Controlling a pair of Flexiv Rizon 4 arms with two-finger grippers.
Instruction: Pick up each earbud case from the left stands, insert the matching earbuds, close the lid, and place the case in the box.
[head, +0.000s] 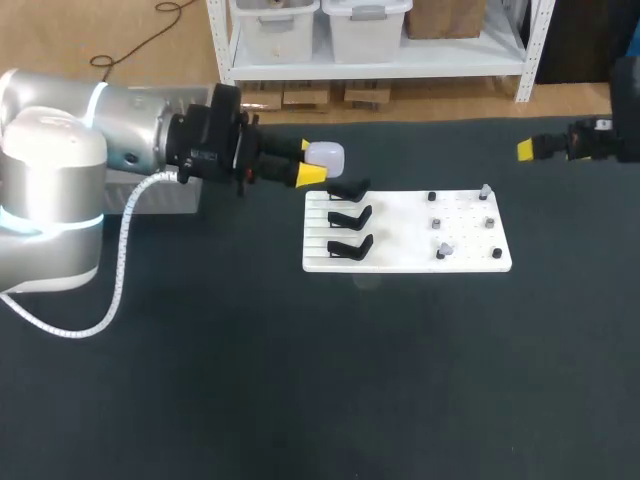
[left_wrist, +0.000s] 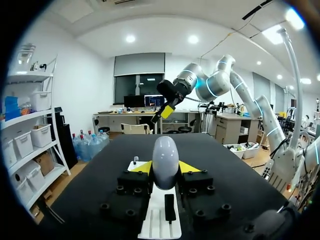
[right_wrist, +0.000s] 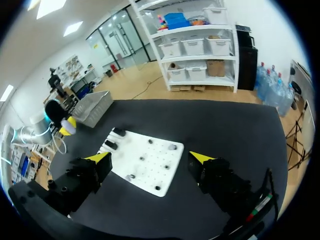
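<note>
My left gripper (head: 308, 161) is shut on a pale rounded earbud case (head: 327, 156), held in the air just above the far left corner of the white board (head: 405, 262). In the left wrist view the case (left_wrist: 165, 161) stands upright between the yellow tips. Three black stands (head: 350, 216) line the board's left side, all bare. Small earbuds (head: 445, 248) sit on pegs across its right half. My right gripper (head: 530, 150) hovers open over the table's far right, and in its own view the gripper (right_wrist: 150, 157) has nothing between its fingers.
A grey basket (right_wrist: 95, 106) stands at the far left of the table, mostly hidden behind my left arm in the head view. Dark tabletop (head: 330, 380) stretches in front of the board.
</note>
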